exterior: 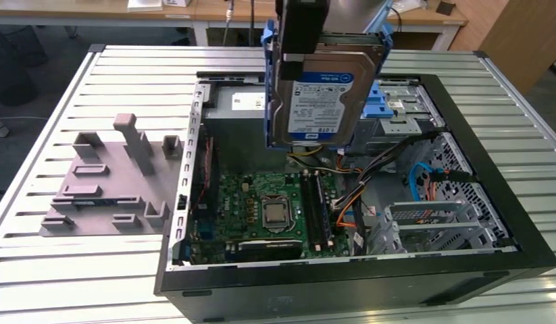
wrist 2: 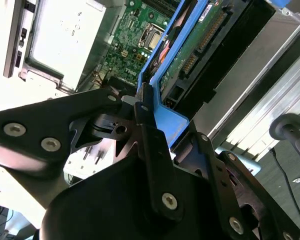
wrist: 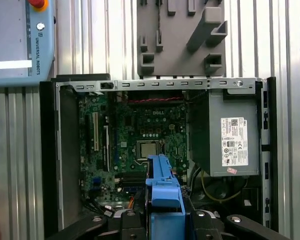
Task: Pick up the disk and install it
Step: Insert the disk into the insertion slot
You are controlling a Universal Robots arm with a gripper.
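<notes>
The disk (exterior: 318,94) is a silver hard drive with a white-and-blue label in a blue plastic carrier. It hangs upright above the back of the open computer case (exterior: 350,277). My gripper (exterior: 303,37) is shut on the carrier's upper end. In the second wrist view the black fingers (wrist 2: 146,131) clamp the blue carrier (wrist 2: 166,117), and the drive's circuit-board side (wrist 2: 200,45) shows beyond them. In the first wrist view the carrier's edge (wrist: 162,185) sticks out from the gripper (wrist: 162,222), over the motherboard (wrist: 140,135).
Inside the case are a green motherboard (exterior: 264,209), a grey power-supply box (wrist: 230,135), orange and blue cables (exterior: 422,179) and a blue-trimmed drive bay (exterior: 395,101). A grey fixture plate (exterior: 107,182) lies on the slatted table (exterior: 43,270) at the exterior view's left. A teach pendant (wrist: 20,45) lies beside the case.
</notes>
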